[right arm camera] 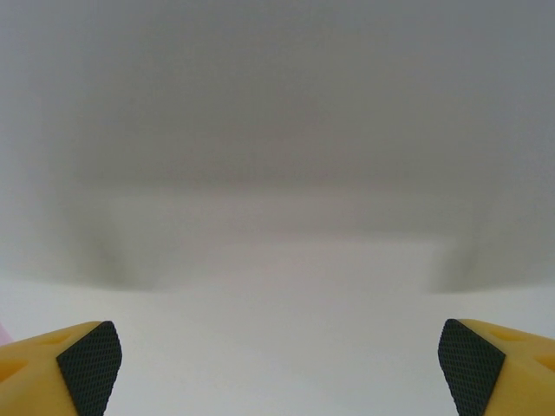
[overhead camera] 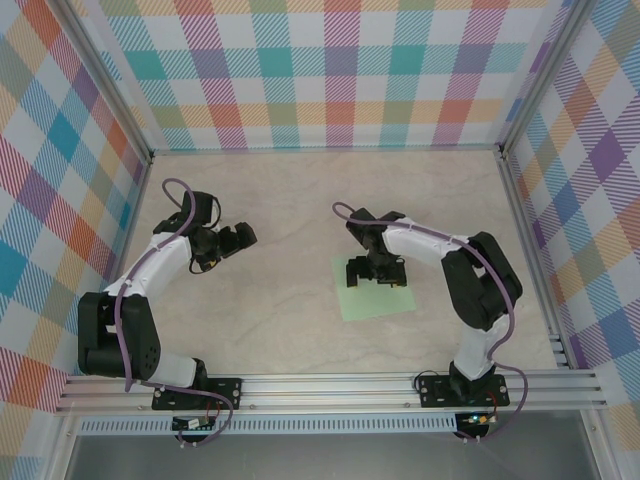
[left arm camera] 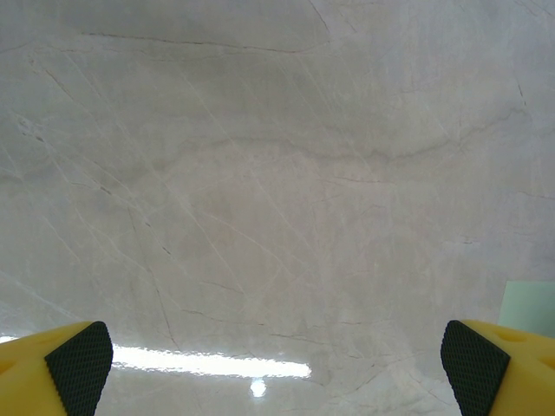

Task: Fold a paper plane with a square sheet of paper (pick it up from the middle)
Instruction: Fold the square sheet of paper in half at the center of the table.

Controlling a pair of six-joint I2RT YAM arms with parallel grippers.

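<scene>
Top external: right pincer [overhead camera: 377, 275], jaws spread wide, is hanging over the far half of the flat pale mint-green square paper sheet [overhead camera: 380, 300].

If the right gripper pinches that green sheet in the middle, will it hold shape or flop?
Probably flops: the sheet looks thin and lies flat on the table. Likely very light, so the open right gripper may slide it across that glossy surface before pinching.

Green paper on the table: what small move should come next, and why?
Probably the right claw should sink onto the sheet of paper and pinch it near its middle. Its jaws stand wide open just above the flat, unfolded sheet, and it holds nothing.
</scene>
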